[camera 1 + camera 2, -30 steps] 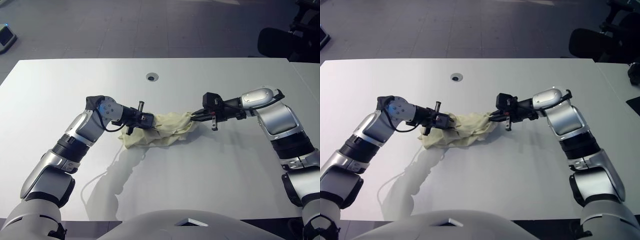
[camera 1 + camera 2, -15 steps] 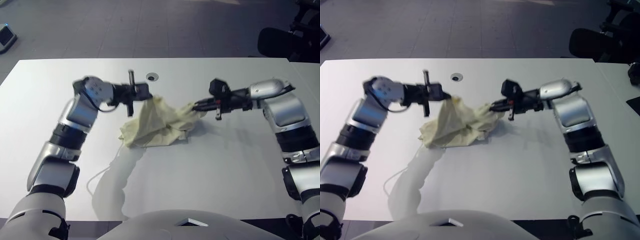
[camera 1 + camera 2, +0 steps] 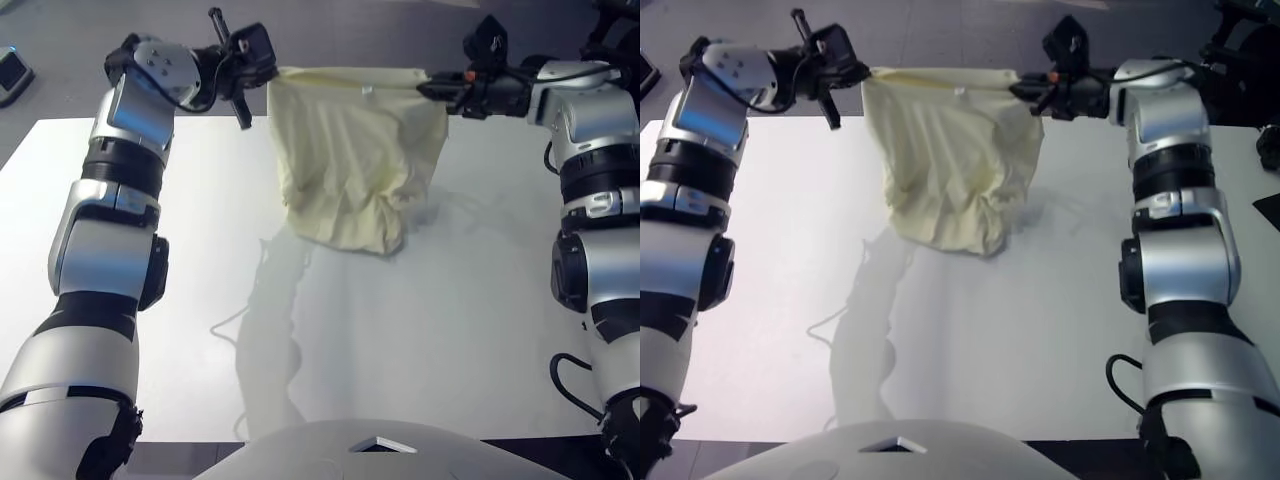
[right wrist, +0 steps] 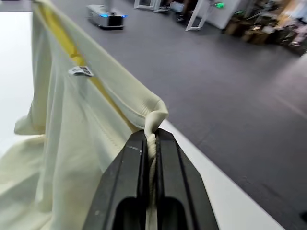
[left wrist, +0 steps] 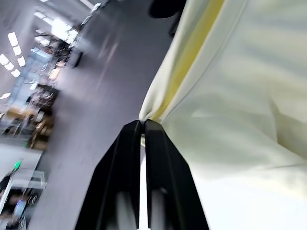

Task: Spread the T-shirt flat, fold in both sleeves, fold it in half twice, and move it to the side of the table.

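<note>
A pale yellow T-shirt [image 3: 352, 150] hangs in the air over the far half of the white table [image 3: 450, 330], its top edge stretched taut between my two grippers. My left gripper [image 3: 270, 72] is shut on the top left corner, and the left wrist view shows its black fingers [image 5: 156, 163] pinching the T-shirt [image 5: 240, 86]. My right gripper [image 3: 432, 88] is shut on the top right corner; its fingers [image 4: 165, 177] clamp a fold of the T-shirt [image 4: 72, 124]. The bunched lower end [image 3: 960, 232] of the shirt touches the table.
The near half of the white table [image 3: 1040, 350] lies bare in front of the shirt. Beyond the far edge is grey floor [image 3: 340, 30]. A dark chair [image 3: 1240, 70] stands off the far right corner.
Both grippers have risen and moved apart toward the far edge, lifting the crumpled T-shirt off the table until it hangs stretched between them.
</note>
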Motion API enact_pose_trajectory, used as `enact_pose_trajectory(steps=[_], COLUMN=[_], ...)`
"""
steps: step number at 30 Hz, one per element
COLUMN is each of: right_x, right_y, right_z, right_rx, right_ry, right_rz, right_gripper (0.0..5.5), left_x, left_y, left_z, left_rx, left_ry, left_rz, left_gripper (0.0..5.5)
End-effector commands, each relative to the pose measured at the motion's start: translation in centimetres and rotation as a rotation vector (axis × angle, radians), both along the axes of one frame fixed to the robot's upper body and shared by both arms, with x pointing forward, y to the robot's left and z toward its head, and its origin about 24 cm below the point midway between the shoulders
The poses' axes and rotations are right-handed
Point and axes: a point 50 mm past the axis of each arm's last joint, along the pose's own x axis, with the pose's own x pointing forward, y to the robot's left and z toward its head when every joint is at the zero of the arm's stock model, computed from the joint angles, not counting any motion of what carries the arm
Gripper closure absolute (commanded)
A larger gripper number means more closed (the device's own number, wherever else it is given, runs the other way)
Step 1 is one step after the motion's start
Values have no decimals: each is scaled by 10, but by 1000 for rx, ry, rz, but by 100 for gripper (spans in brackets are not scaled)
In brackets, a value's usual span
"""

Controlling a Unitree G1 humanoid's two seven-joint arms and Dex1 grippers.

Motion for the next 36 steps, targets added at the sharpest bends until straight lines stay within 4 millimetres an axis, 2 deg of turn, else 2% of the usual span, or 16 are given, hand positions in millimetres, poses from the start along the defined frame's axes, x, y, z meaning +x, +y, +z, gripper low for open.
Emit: enact_pose_trajectory(steps=[1, 5, 7, 9, 12, 14, 16, 18, 20, 24, 29, 32, 36], right_x=[12, 12, 11, 11, 12, 12, 8, -2, -16, -48, -93, -115, -136], right_y=[1, -5, -6, -7, -6, -6, -5, -8, -16, -24, -13, -8, -4], right_z=[39, 70, 74, 69, 48, 23, -8, -38, -58, -72, -93, -111, -133], right_rx=[-70, -190, -226, -264, -315, -333, -308, -316, -331, -342, -325, -327, -322], right_ry=[-245, -502, -569, -599, -586, -513, -381, -240, -112, 79, 275, 352, 426], right_rz=[-253, -435, -457, -452, -399, -308, -154, 14, 162, 386, 573, 610, 610], right_gripper=[545, 545, 545, 545, 545, 545, 545, 545, 545, 545, 545, 545, 545], left_x=[11, 10, 9, 9, 12, 12, 9, -5, -26, -72, -137, -163, -184], left_y=[3, 4, 3, 4, 7, 10, 13, 20, 27, 28, 4, -1, -1], left_z=[37, 75, 82, 79, 58, 30, -8, -46, -67, -84, -103, -117, -135], left_rx=[21, 6, 8, 43, 110, 165, 215, 261, 294, 311, 343, 384, 427], left_ry=[-224, -463, -517, -535, -504, -424, -300, -170, -70, 112, 329, 424, 505], left_rz=[228, 365, 375, 371, 339, 280, 181, 72, -13, -159, -420, -501, -513], left_gripper=[550, 550, 550, 550, 550, 550, 550, 550, 550, 550, 550, 550, 550])
